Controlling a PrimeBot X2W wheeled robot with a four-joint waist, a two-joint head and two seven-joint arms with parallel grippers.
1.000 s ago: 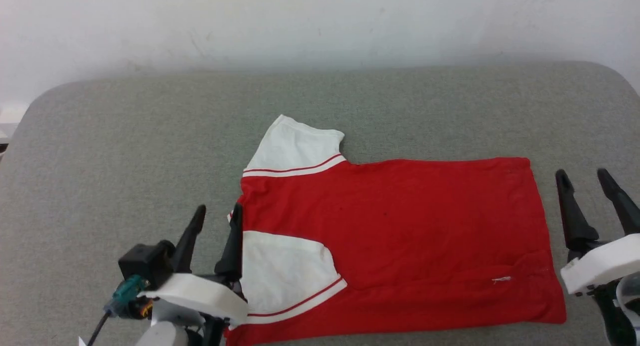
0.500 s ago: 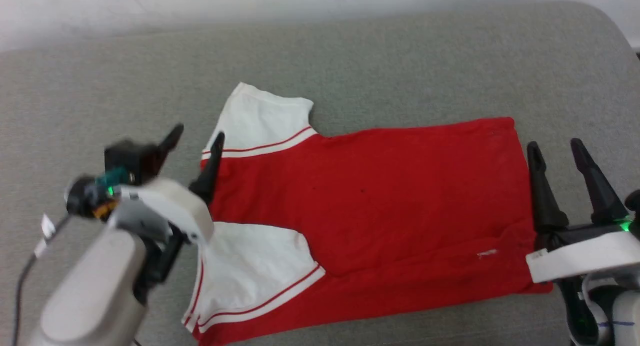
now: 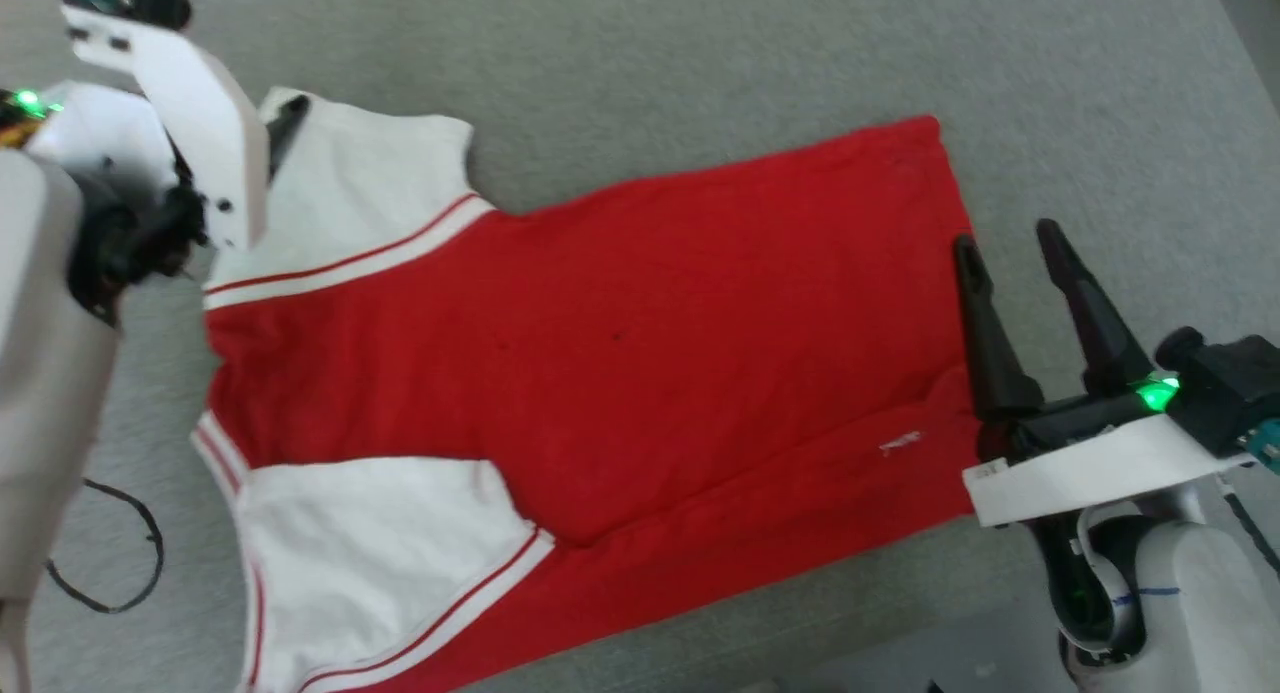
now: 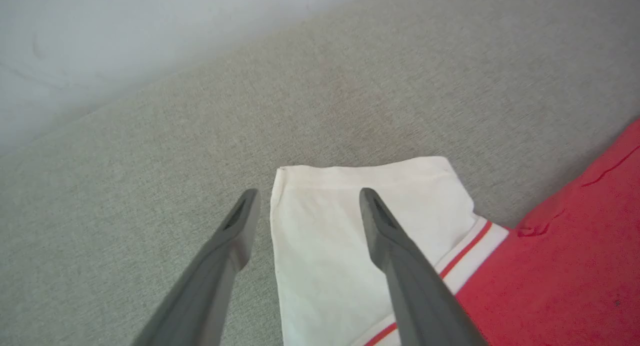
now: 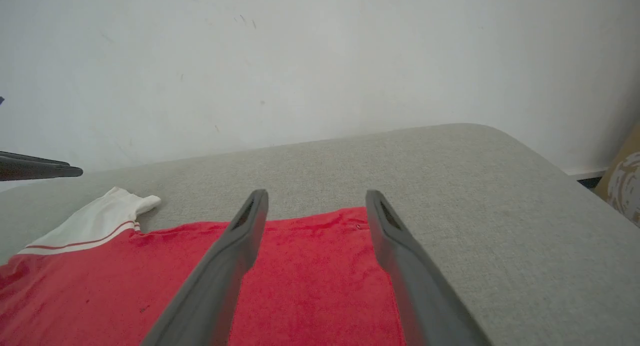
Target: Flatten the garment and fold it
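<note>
Garment (image 3: 600, 353) lies spread—hem mark (image 3: 900, 441), perhaps a label, unreadable—left end effector (image 4: 308, 191) and right end effector (image 3: 1003, 233) both released.

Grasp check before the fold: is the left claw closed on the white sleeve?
No, the left claw is open, one finger over the white sleeve and the other over the grey surface beside it.

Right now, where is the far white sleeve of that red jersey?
In the head view the far white sleeve lies flat on the grey padded surface at upper left, with the open left gripper astride one of its edges.
</note>
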